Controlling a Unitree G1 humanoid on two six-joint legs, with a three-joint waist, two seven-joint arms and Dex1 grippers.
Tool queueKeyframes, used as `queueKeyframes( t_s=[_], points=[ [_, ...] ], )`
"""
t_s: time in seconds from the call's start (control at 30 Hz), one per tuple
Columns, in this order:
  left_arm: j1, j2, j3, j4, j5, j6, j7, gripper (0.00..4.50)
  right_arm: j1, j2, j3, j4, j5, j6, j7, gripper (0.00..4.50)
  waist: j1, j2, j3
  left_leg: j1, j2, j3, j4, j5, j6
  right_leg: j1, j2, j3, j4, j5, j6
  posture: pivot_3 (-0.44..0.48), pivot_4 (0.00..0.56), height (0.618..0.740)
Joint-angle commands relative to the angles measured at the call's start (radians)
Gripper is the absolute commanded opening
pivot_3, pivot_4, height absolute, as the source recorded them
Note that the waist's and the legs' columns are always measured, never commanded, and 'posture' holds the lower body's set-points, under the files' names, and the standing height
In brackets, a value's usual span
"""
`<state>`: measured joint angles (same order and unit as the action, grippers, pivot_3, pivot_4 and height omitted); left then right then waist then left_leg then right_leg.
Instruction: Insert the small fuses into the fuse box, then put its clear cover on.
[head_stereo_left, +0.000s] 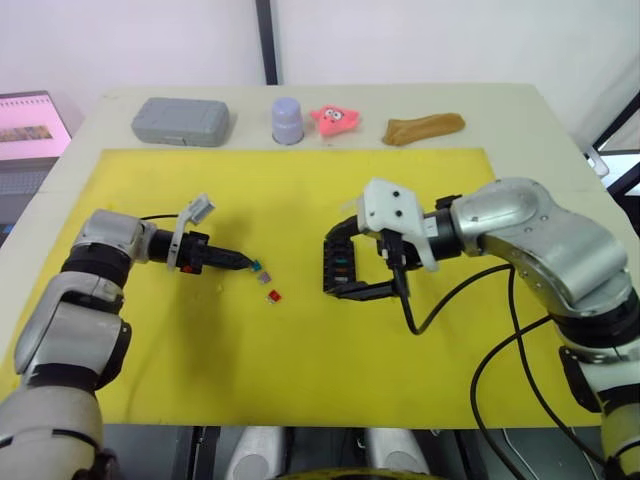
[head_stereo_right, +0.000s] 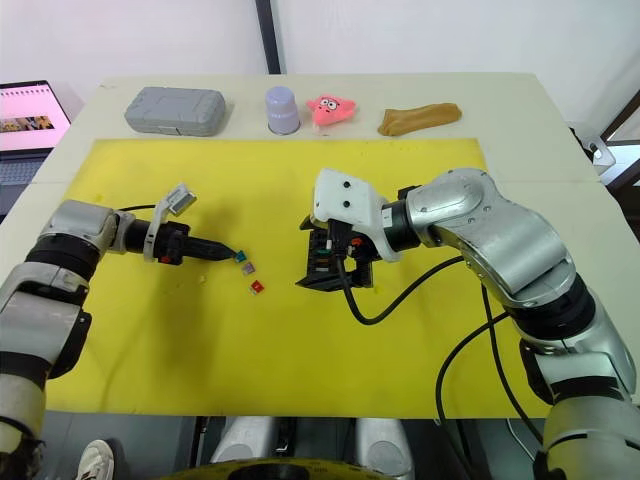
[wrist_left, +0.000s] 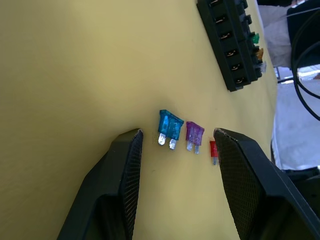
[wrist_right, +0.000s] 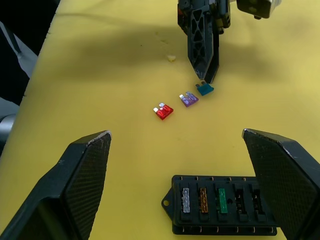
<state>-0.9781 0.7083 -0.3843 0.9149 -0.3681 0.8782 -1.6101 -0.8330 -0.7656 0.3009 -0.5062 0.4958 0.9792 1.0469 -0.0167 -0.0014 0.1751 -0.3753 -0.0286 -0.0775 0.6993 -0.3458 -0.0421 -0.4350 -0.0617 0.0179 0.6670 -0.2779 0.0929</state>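
Nearest you, the right gripper has its two black fingers spread wide, holding nothing. The black fuse box lies on the yellow mat between those fingertips, apart from both. A grey fuse, an amber fuse and a green fuse sit side by side in its slots, and the slots next to the green one are bare.

Beyond the box, across open mat, your left gripper rests with its tips low at the mat, fingers parted and gripping nothing. Between them lie the teal fuse and the purple fuse, metal blades pointing back toward the wrist. The teal one is nearer the one finger; the purple one is just beside it. The red fuse lies a little beyond the fingertips, clear of the other finger, though partly hidden by it in the left wrist view. In the right wrist view the three loose fuses form a short diagonal row, with the teal one just at the left gripper's tips.

I cannot make out the clear cover on the mat.
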Motion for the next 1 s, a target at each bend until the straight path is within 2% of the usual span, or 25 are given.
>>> queueKeyframes(
  t_s=[0.03, 0.27, 0.4, 0.8, 0.93, 1.0],
  points=[
    [-0.009, -0.014, -0.045, -0.008, -0.017, -0.014, -0.004, 2.40, -0.015, -0.003, -0.016, -0.033, 0.011, 0.006, -0.011, 4.50, 0.001, 0.000, 0.000, 0.000, 0.000, 0.000, 0.000, 0.000, 0.000, 0.000, 0.000, 0.000, 0.000, 0.000, 0.000, 0.000, 0.150, 0.740],
    [-0.013, -0.022, -0.058, 0.031, -0.003, -0.062, -0.004, 2.40, -0.015, -0.001, -0.016, -0.038, 0.015, 0.012, -0.020, 4.50, 0.001, 0.000, 0.000, 0.000, -0.001, 0.000, 0.000, 0.000, 0.000, 0.000, 0.000, 0.000, 0.000, 0.000, 0.000, 0.000, 0.150, 0.740],
    [-0.005, -0.018, -0.069, 0.020, -0.005, -0.078, -0.004, 1.14, -0.012, -0.002, -0.015, -0.043, 0.016, 0.012, -0.023, 4.50, 0.000, 0.000, 0.000, 0.000, -0.001, 0.000, 0.000, 0.000, 0.000, 0.000, 0.000, 0.000, 0.000, 0.000, 0.000, 0.000, 0.150, 0.740],
    [-0.009, -0.025, -0.060, 0.076, 0.032, -0.131, -0.004, 1.14, -0.012, -0.001, -0.013, -0.044, 0.012, 0.007, -0.023, 4.50, -0.003, 0.000, 0.000, 0.000, -0.002, 0.000, 0.000, 0.000, 0.000, 0.000, 0.000, 0.000, 0.000, 0.000, 0.000, 0.000, 0.150, 0.740],
    [-0.018, -0.036, -0.043, 0.105, 0.050, -0.145, -0.004, 0.07, -0.011, -0.001, -0.013, -0.045, 0.011, 0.004, -0.024, 4.50, -0.003, 0.000, 0.000, 0.000, -0.003, 0.000, 0.000, 0.000, 0.000, 0.000, 0.000, 0.000, 0.000, 0.000, 0.000, 0.000, 0.150, 0.740],
    [-0.020, -0.040, -0.038, 0.115, 0.059, -0.153, -0.004, 0.07, -0.011, -0.001, -0.013, -0.046, 0.010, 0.004, -0.024, 4.50, -0.002, 0.000, 0.000, 0.000, -0.003, 0.000, 0.000, 0.000, 0.000, 0.000, 0.000, 0.000, 0.000, 0.000, 0.000, 0.000, 0.150, 0.740]
  ],
)
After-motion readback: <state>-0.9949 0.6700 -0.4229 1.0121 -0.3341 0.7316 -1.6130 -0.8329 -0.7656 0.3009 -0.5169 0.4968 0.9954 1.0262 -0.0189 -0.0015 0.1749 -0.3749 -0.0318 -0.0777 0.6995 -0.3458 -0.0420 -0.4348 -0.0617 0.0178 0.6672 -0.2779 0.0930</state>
